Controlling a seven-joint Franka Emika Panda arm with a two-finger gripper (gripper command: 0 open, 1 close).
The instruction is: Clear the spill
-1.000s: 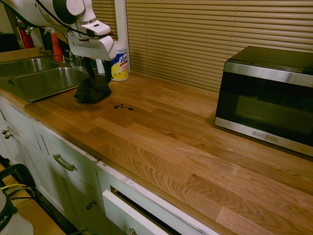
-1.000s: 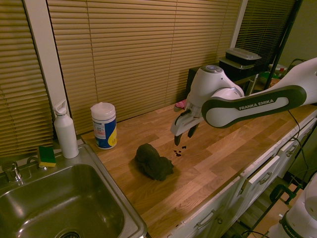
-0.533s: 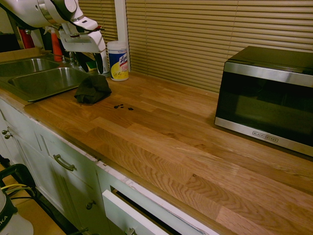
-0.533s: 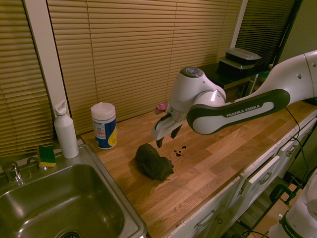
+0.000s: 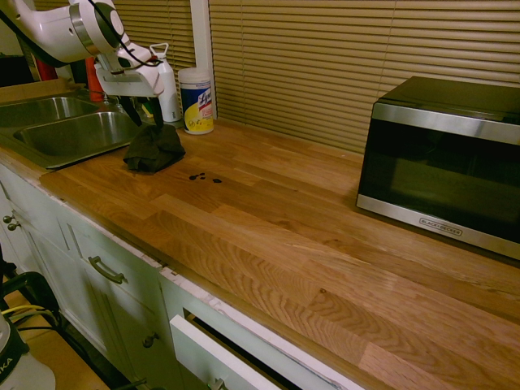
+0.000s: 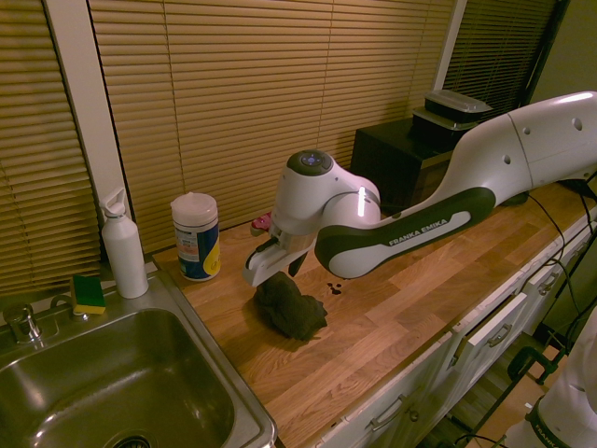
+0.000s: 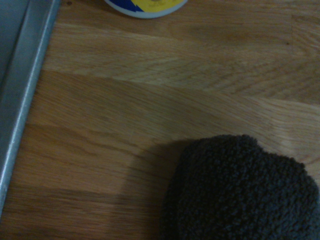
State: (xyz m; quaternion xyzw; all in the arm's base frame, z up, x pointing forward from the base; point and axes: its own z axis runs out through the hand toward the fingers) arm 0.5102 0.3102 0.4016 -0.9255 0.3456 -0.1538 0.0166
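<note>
On the light wooden worktop (image 5: pixel 268 219), beside the stainless steel sink (image 6: pixel 112 392), lies a crumpled dark fabric rag (image 6: pixel 289 305). The spill (image 5: pixel 204 176), a few small dark drops on the wood, sits just beside the rag on the side away from the sink; in the second exterior view the same drops (image 6: pixel 333 285) show close to the rag's edge, not covered by it. The spill is untouched.

The white robot hand (image 6: pixel 276 272) hangs directly above the rag, pointing steeply down, with its fingers spread apart and nothing between them. In the first exterior view the hand (image 5: pixel 140 108) stands over the rag's sink-side half. Whether the fingertips touch the fabric cannot be told. The wrist view shows the nubbly rag (image 7: pixel 240 192) below, with bare wood around it.

Step in hand, as judged: approach to pick up the rag. No wiping has begun.

The next move calls for:
1. Lowering the hand until the fingers straddle the raised bunch of fabric.
2. Closing firmly on that bunch, since loose cloth may slip.
3. Dragging the rag across the drops with downward pressure.

A white cylindrical wipes canister with a yellow-and-blue label (image 6: pixel 196 236) and a white water bottle (image 6: pixel 123 246) stand near the blinds, apart from the work area.
</note>
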